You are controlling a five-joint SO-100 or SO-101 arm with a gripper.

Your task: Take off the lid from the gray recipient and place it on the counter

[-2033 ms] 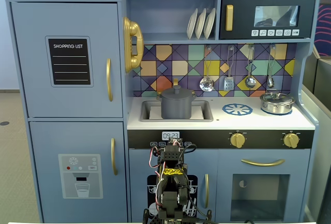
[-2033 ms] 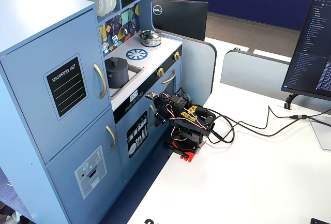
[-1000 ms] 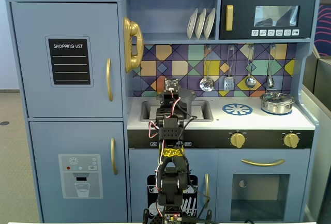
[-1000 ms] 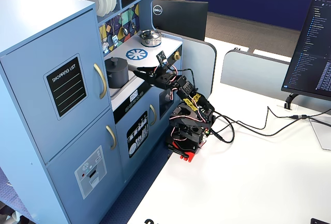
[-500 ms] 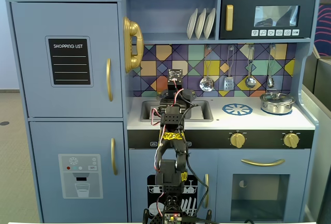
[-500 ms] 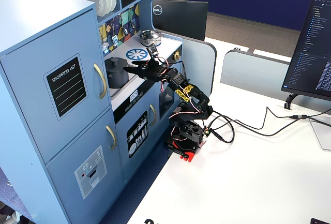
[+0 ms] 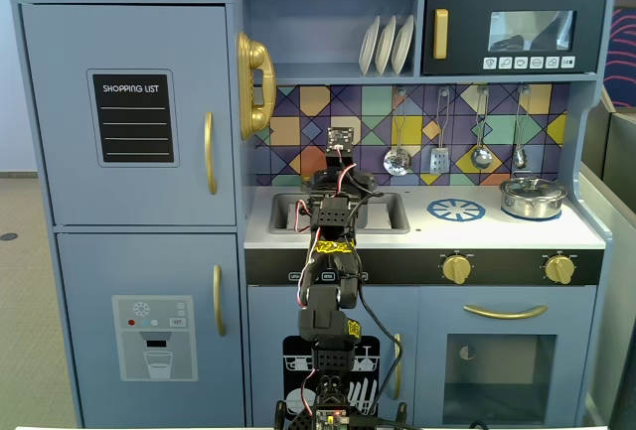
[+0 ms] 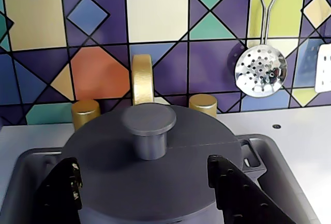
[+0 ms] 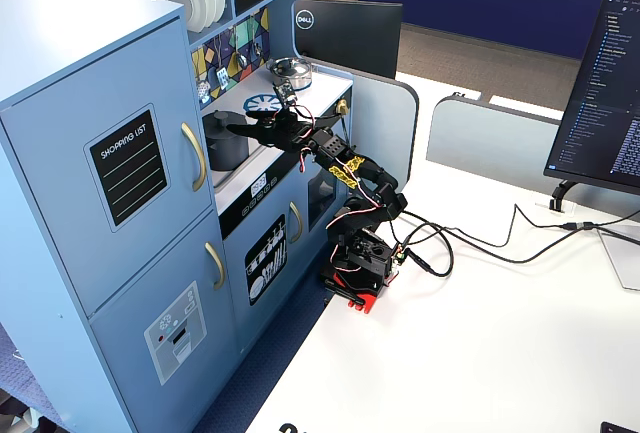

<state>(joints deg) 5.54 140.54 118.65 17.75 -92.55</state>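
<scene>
The dark gray lid (image 8: 181,146) with its round knob (image 8: 149,123) sits on the gray recipient (image 9: 226,141), which stands in the recessed sink (image 8: 20,172) of the white counter (image 8: 300,136). My gripper (image 8: 144,166) is open just above the lid. Its black fingers (image 8: 62,188) stand on either side, with the knob between and slightly ahead of them, not touched. In a fixed view the arm and gripper (image 7: 338,184) hide the pot. In the other fixed view the gripper (image 9: 258,125) reaches over the pot.
A gold faucet (image 8: 142,79) and two gold taps stand right behind the pot. A slotted ladle (image 8: 260,74) hangs on the tiled wall. The printed burner (image 7: 456,211) and a shiny steel pot (image 7: 533,197) are to the right of the sink.
</scene>
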